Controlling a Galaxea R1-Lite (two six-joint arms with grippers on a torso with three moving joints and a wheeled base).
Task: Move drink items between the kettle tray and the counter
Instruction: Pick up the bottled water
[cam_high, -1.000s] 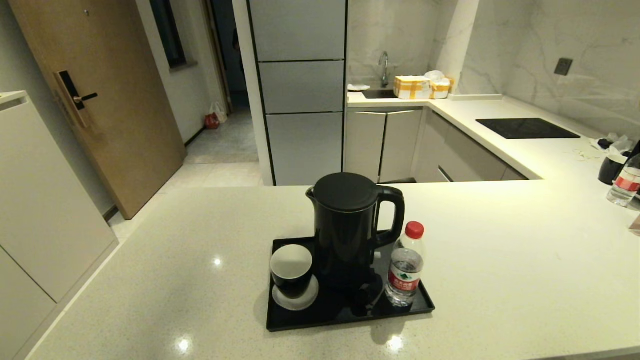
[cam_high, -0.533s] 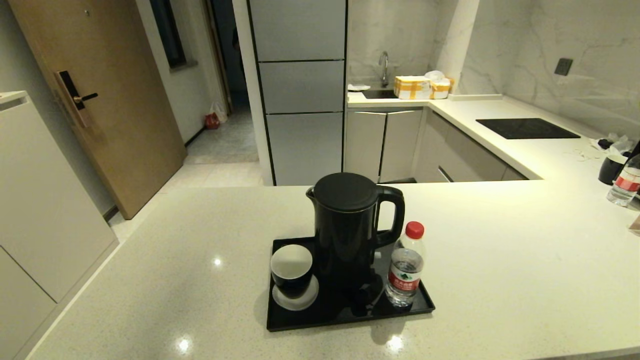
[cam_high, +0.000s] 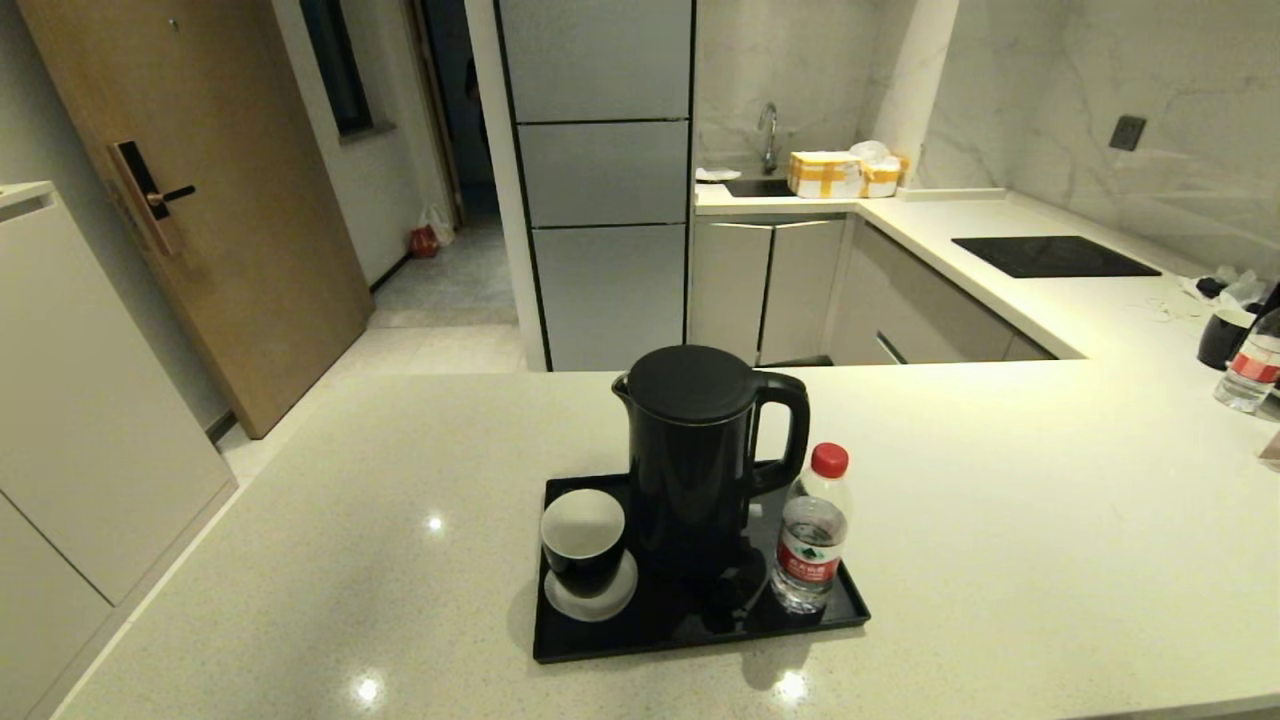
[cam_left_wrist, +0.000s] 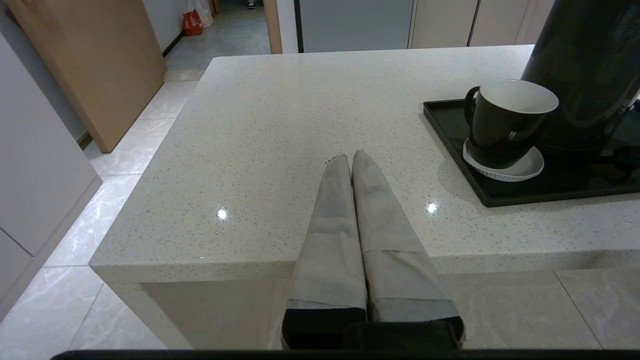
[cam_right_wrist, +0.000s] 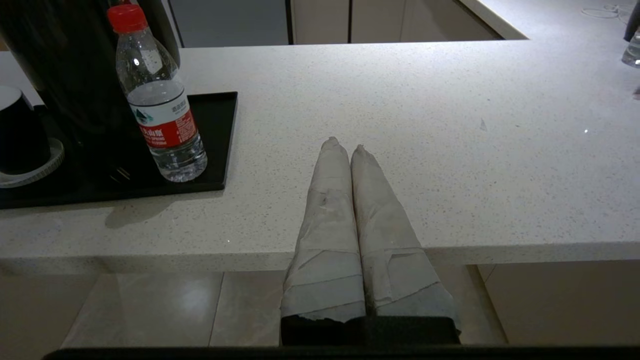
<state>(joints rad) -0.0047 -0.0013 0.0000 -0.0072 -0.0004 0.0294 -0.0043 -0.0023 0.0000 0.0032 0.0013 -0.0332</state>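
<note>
The black electric kettle (cam_high: 700, 455) stands upright in the middle of the kettle tray (cam_high: 600, 645), its loop handle turned toward the water bottle (cam_high: 810, 530). That small clear bottle, with red cap and red-white label, stands upright on the tray just beside the kettle, near the tray's corner on the robot's right. On the kettle's other side, also on the tray, a black mug with a white inside (cam_high: 583, 540) sits on a small white saucer (cam_high: 592, 597). The tray lies flat on the pale speckled counter (cam_high: 1000, 520), close to its near edge.

The left gripper (cam_left_wrist: 351, 159) hovers at the counter's near edge, well apart from the tray on the mug's side; its two cloth-wrapped fingers (cam_left_wrist: 334, 210) are pressed together with nothing between them. The right gripper (cam_right_wrist: 344, 145) hangs at the same edge on the bottle's side of the tray, apart from the bottle, its wrapped fingers (cam_right_wrist: 380, 210) likewise closed on nothing.

Far from the tray, at the counter's right end, a second water bottle (cam_high: 1248, 372) stands beside a dark cup (cam_high: 1220, 340), past a black cooktop panel (cam_high: 1052, 256).
</note>
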